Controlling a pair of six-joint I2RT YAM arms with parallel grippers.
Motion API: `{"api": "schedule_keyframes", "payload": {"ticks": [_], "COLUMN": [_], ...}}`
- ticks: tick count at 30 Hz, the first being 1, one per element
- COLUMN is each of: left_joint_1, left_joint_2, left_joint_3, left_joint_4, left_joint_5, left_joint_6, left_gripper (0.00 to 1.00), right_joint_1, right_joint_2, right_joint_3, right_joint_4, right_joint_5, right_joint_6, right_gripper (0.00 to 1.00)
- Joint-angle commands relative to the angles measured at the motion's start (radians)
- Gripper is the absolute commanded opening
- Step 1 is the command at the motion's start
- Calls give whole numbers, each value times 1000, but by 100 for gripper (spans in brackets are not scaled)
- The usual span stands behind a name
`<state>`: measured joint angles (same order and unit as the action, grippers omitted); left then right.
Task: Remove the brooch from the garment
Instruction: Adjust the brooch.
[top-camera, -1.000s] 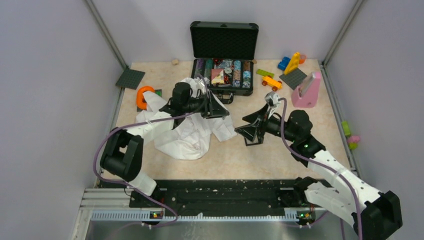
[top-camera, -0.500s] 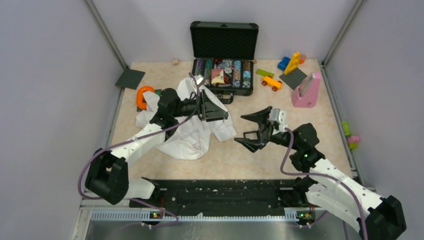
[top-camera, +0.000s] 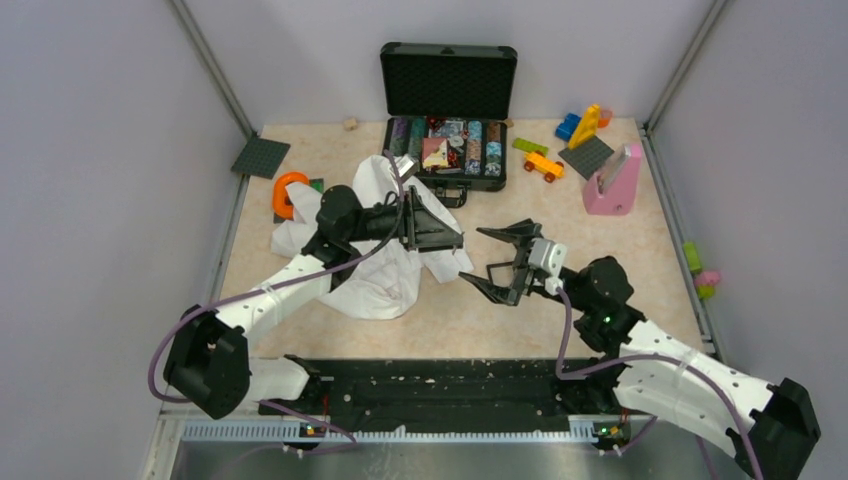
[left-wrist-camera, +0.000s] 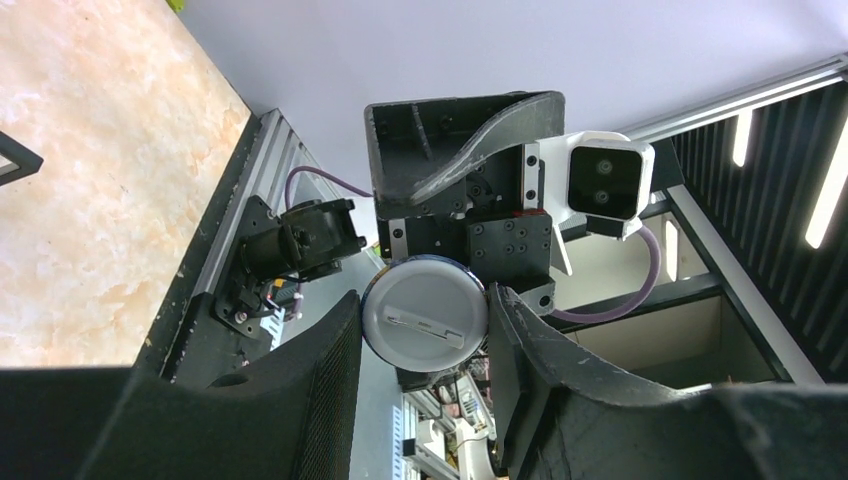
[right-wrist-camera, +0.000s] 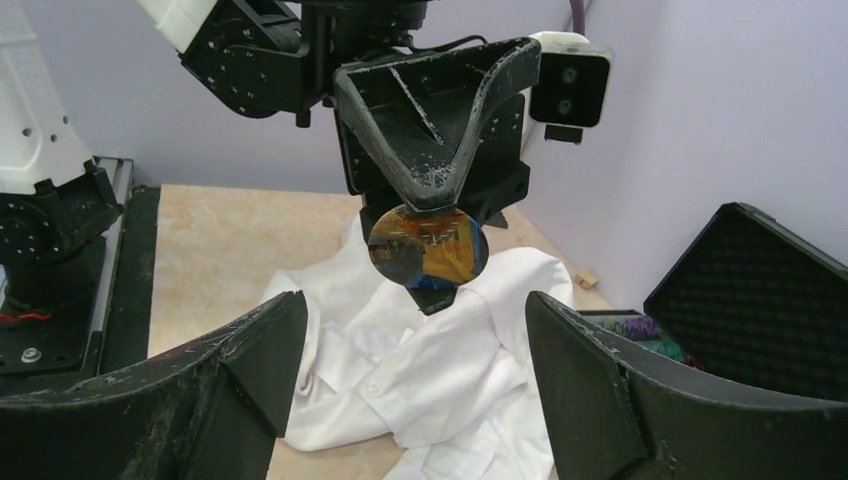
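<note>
The brooch (left-wrist-camera: 425, 328) is a round badge, and the left wrist view shows its white back with a pin bar. My left gripper (left-wrist-camera: 422, 300) is shut on its edges. From the right wrist view its orange and dark front (right-wrist-camera: 428, 247) faces me, hanging from the left gripper's fingers (right-wrist-camera: 430, 150) above the crumpled white shirt (right-wrist-camera: 450, 360). The brooch is clear of the cloth. My right gripper (right-wrist-camera: 415, 305) stands open and empty, facing the brooch a short way off. In the top view the left gripper (top-camera: 452, 240) and right gripper (top-camera: 472, 256) nearly meet beside the shirt (top-camera: 375, 275).
An open black case (top-camera: 448, 110) with colourful contents stands at the back. Toy bricks (top-camera: 585, 125) and a pink holder (top-camera: 612, 182) lie at the back right. An orange ring (top-camera: 290, 192) and a dark baseplate (top-camera: 260, 157) are at the left.
The left gripper has risen higher above the table. The right gripper has swung round and tilted to face it, its jaws spreading wider.
</note>
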<state>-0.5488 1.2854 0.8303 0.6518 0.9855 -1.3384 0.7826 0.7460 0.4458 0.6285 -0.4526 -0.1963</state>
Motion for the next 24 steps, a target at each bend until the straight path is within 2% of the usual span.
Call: {"api": "schedule_keyframes", "payload": {"ticks": [1, 3, 12, 19, 24], "left_joint_1": [-13, -17, -23, -26, -25], "left_joint_2": [-17, -7, 8, 14, 17], "left_joint_3": [-5, -3, -10, -13, -12], "left_joint_4": [71, 73, 95, 100, 99], "left_joint_5": [-13, -11, -9, -14, -11], "left_joint_6": [-14, -16, -25, -25, -24], "left_gripper": [30, 31, 30, 30, 30], "right_joint_1": [26, 28, 36, 38, 41], "right_joint_2": [29, 42, 74, 93, 98], "right_joint_3": [51, 58, 69, 83, 86], "right_joint_4": [53, 65, 102, 113, 123], "right_joint_5": [24, 12, 28, 15, 13], "right_joint_6": [-31, -30, -24, -12, -11], "right_gripper": [78, 74, 73, 62, 60]}}
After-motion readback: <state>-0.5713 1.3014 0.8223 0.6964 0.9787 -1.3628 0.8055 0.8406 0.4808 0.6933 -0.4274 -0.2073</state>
